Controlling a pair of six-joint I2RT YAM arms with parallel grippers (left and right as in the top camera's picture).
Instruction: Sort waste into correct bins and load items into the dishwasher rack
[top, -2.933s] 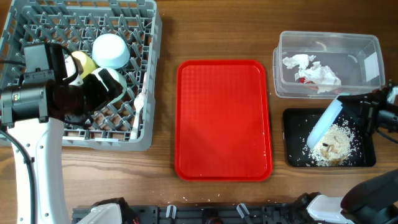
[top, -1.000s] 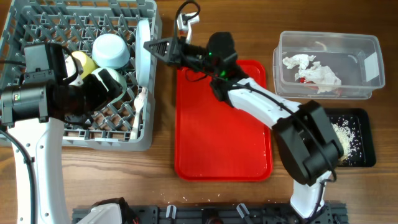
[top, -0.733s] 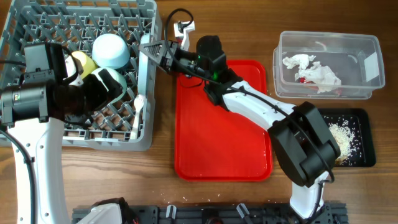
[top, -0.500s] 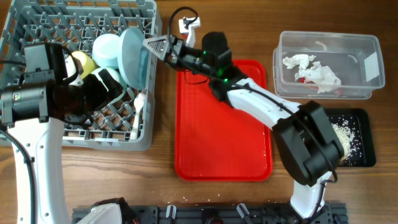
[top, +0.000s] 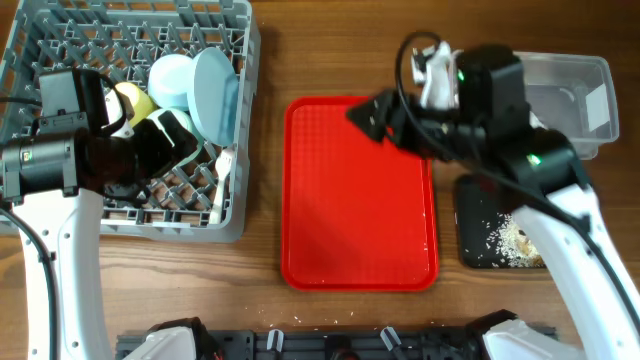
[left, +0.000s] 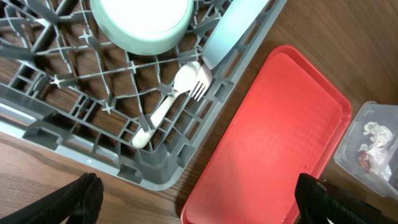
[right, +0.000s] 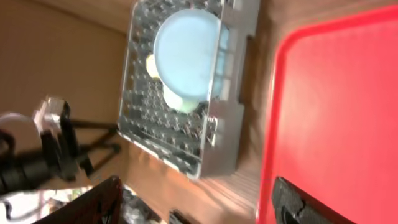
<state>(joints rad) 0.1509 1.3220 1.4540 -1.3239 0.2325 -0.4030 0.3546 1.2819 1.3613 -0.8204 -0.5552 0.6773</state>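
Note:
The grey dishwasher rack at top left holds a pale blue plate on edge, leaning against a pale blue bowl, with a yellow cup beside them. The left wrist view shows the pale green bowl, the white spoon and the fork in the rack. My left gripper hovers open over the rack, holding nothing. My right gripper is open and empty above the red tray's far right corner. The clear tub is partly hidden by my right arm; the black tray holds crumbs.
The flat red serving tray lies bare between the rack and the bins. In the left wrist view, white napkins and a red wrapper show inside the clear tub. Bare wood runs along the table's front edge.
My right gripper opened and let go of the pale blue plate, which now leans in the rack. The right arm then pulled back right over the red tray. The left arm stayed still.

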